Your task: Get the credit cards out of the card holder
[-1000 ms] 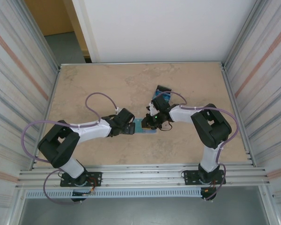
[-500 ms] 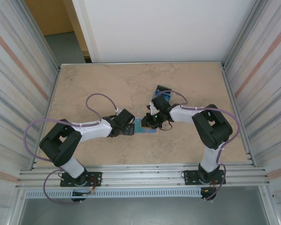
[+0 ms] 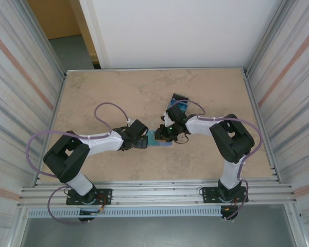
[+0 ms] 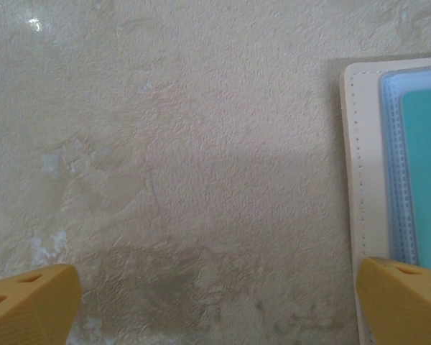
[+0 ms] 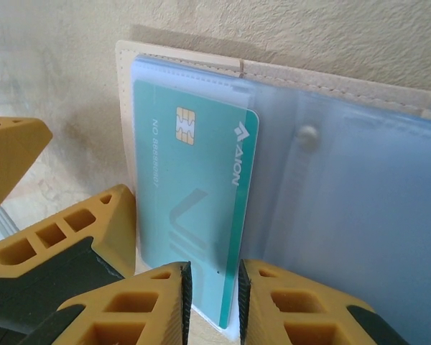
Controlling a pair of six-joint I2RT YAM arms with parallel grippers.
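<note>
at centre, i find left gripper (image 4: pixel 215 298) spread by beige bifold card holder (image 4: pixel 355 180); right gripper (image 5: pixel 214 302) at six o'clock of teal plastic card (image 5: pixel 194 201), grip unclear.

**Print on the teal card in the right wrist view**

A teal rectangular plastic card (image 5: pixel 194 215), tucked under the clear blue sleeve of the beige bifold card holder (image 5: pixel 123 108), carries the white brand word "AION" beside a small white triangular logo along one long edge. Along the other long edge, below the gold chip, a line of small white print begins "NO", followed by a run of digits that look like eights but are too fine to confirm. A large outlined mark lower on the card shows only in part and cannot be read. In the left wrist view, white lettering on a teal card is cut off at the frame edge and is illegible.
</note>
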